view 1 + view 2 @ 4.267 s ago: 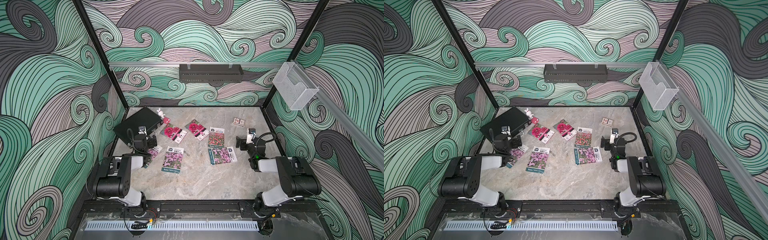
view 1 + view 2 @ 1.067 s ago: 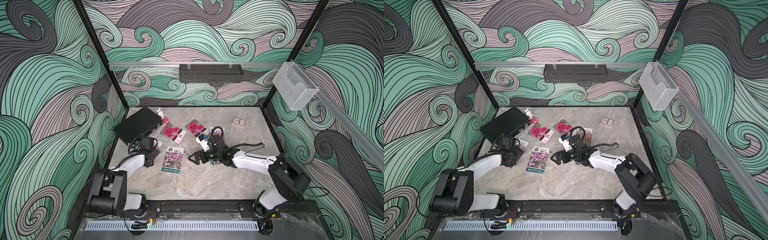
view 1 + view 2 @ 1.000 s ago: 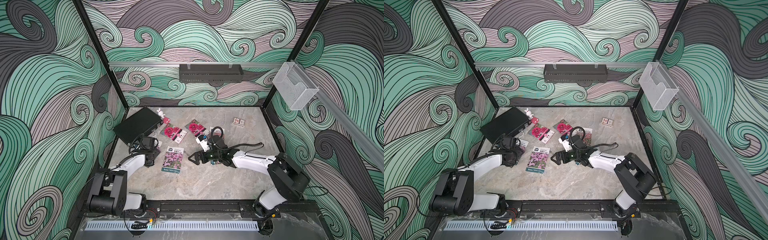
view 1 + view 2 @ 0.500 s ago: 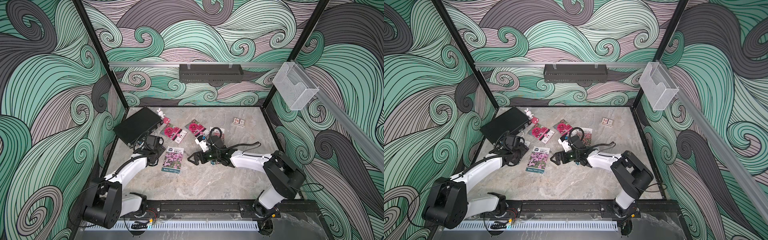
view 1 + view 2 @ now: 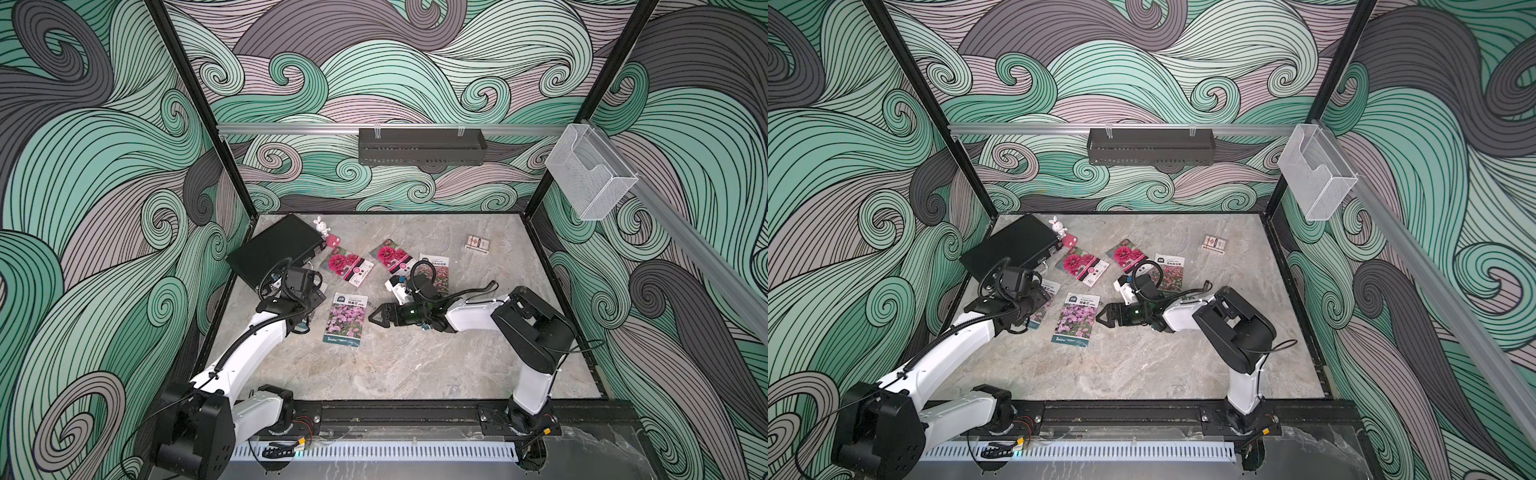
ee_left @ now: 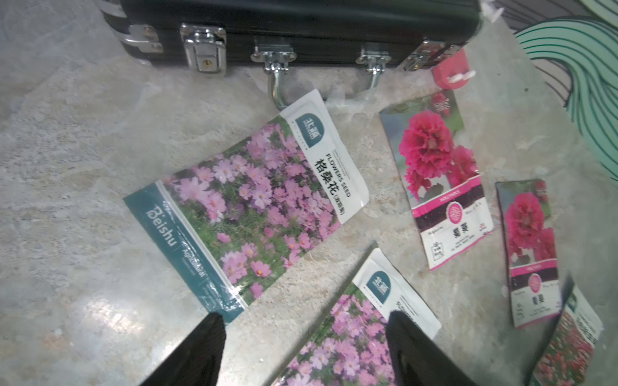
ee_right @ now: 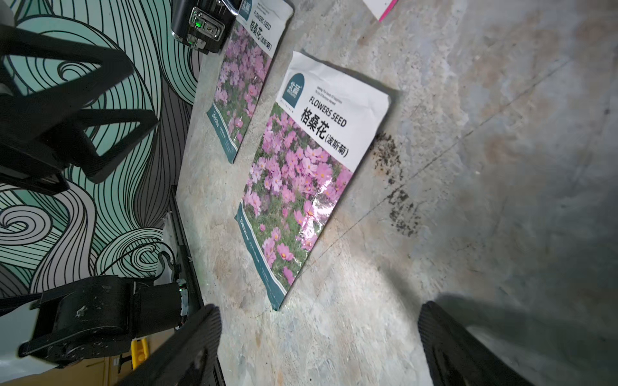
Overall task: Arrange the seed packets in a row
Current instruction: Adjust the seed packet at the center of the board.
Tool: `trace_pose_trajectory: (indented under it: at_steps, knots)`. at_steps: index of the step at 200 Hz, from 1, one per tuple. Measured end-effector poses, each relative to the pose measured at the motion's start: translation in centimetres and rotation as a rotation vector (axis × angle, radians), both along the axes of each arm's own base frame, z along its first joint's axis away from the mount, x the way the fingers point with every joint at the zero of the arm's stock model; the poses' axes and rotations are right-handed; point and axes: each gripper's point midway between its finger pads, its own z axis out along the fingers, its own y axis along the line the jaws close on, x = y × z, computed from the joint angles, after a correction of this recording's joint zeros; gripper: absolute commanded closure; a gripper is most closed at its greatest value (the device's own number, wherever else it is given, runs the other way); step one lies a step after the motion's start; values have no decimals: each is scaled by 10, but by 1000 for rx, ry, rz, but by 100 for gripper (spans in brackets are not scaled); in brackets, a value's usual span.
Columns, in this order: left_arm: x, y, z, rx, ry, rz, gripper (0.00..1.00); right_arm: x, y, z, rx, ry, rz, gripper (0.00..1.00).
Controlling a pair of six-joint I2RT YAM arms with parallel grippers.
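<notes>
Several seed packets lie flat on the marble table (image 5: 415, 365). In both top views a purple-pink packet (image 5: 346, 319) lies at centre left, two magenta bloom packets (image 5: 348, 266) (image 5: 392, 259) behind it, and a red-pink packet (image 5: 434, 272) further right. Another purple-pink packet (image 5: 1047, 291) is half hidden under my left gripper (image 6: 306, 320), which hovers open and empty over the gap between the two purple-pink packets (image 6: 247, 210) (image 6: 347, 341). My right gripper (image 5: 374, 319) lies low, open and empty, just right of the central packet (image 7: 301, 180).
A black case (image 5: 274, 253) lies at the back left with a small rabbit toy (image 5: 320, 226) beside it. A red-and-white card box (image 5: 477, 243) sits at the back right. A black rack (image 5: 422, 145) and a clear holder (image 5: 590, 178) hang on the walls.
My left arm has drawn its gripper back a little, over the leftmost packet. The right gripper has moved left to beside the central packet.
</notes>
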Motion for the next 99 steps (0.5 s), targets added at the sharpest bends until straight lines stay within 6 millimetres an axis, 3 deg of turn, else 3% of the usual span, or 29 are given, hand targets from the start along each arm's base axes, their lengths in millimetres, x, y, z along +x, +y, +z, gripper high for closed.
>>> trace_pose_trajectory:
  at_steps: [57,99]
  knots:
    - [-14,27,-39,13,76,94,23,0,4,2,2,-16,8,7]
    - [-24,31,-57,-18,98,138,24,0,5,1,-14,-32,9,7]
